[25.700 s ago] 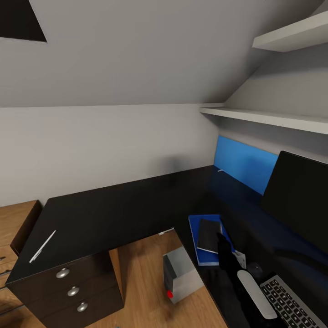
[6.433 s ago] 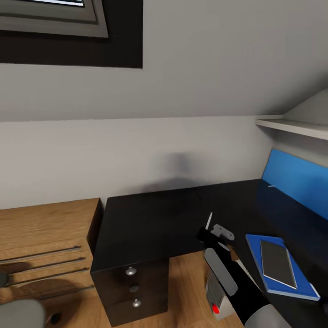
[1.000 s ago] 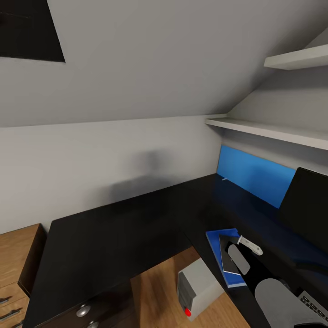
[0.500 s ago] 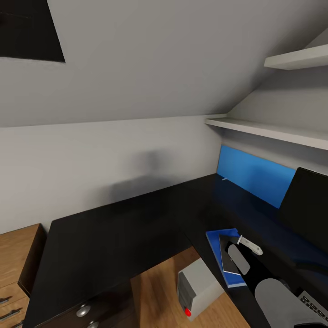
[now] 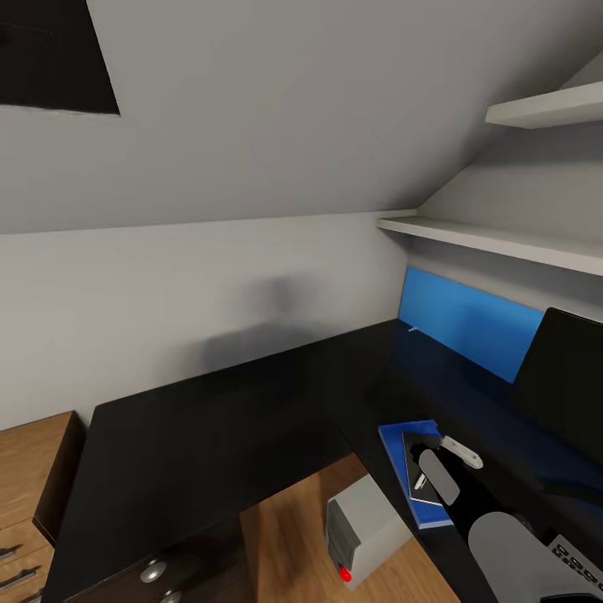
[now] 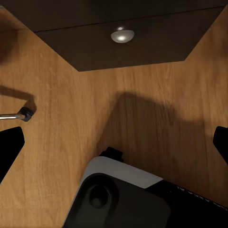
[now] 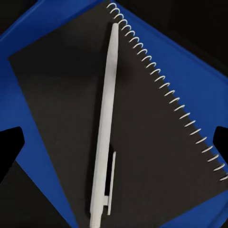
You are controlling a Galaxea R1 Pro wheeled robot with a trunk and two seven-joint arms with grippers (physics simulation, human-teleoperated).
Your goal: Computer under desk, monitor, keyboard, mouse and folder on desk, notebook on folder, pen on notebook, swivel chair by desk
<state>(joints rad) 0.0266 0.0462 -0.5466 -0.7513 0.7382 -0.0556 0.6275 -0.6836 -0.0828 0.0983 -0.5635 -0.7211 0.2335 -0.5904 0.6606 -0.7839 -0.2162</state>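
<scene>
The white pen [image 7: 105,128] lies loose on the dark spiral notebook [image 7: 61,95], which rests on the blue folder [image 7: 28,156]. My right gripper [image 7: 114,140] hovers over them, open, its fingertips far apart on either side of the pen. From the head view the folder [image 5: 394,448] lies on the black desk [image 5: 209,419], with the monitor [image 5: 561,381] and a corner of the keyboard [image 5: 578,557] to its right. The grey computer [image 5: 364,528] stands on the floor under the desk. My left gripper [image 6: 114,142] hangs open above the wood floor. The mouse is out of view.
An upright blue panel [image 5: 469,322] lines the wall behind the desk, under two white shelves [image 5: 494,239]. A silver-knobbed drawer front [image 6: 122,35], a chrome spoke with a caster [image 6: 21,114] and my own base [image 6: 123,199] are in the left wrist view. A light-wood cabinet [image 5: 29,469] stands left.
In the head view the white pen now shows lying on the notebook just below my right gripper, where none showed half a second ago: the gripper has let it go. The camera has not moved.
</scene>
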